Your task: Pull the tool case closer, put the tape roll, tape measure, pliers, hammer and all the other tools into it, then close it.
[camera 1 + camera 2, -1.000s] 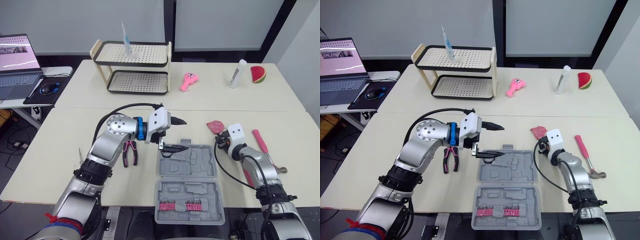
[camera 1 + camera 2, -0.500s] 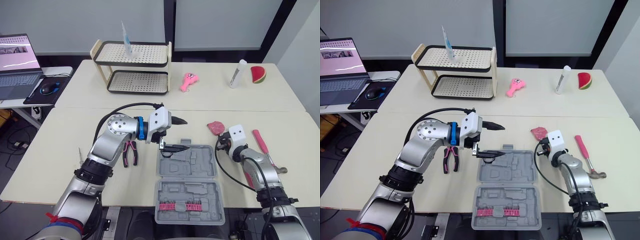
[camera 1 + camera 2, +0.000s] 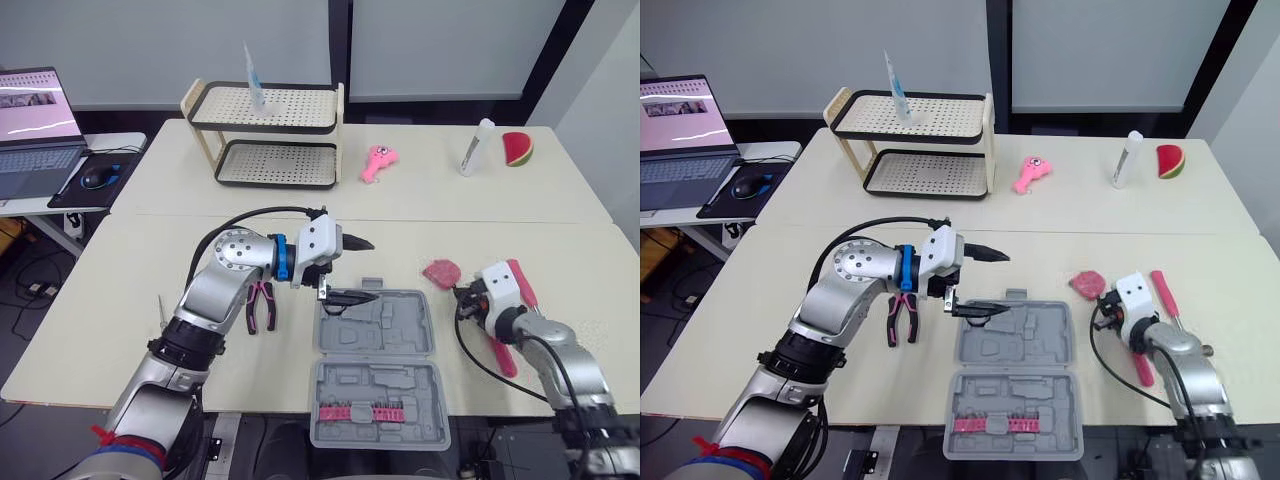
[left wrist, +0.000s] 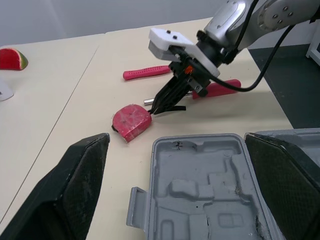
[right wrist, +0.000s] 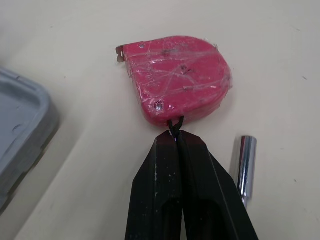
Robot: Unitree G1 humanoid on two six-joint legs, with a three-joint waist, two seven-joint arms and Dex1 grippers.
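Note:
The grey tool case lies open near the table's front edge, with a row of pink bits in its near half. My left gripper hovers open over the case's far left corner, holding nothing. To the right of the case, my right gripper is shut on the black strap of the red tape measure, which lies flat on the table. The pink-handled hammer lies just right of that arm. Another pink handle shows under the forearm. Pink pliers lie left of the case.
A silver socket lies beside the right fingers. A thin tool lies at the far left. On the far table stand a two-tier rack, a pink toy, a white bottle and a watermelon slice. A laptop sits far left.
My right gripper has moved to the right and nearer the front edge, dragging the tape measure a little with it. The left arm has not moved.

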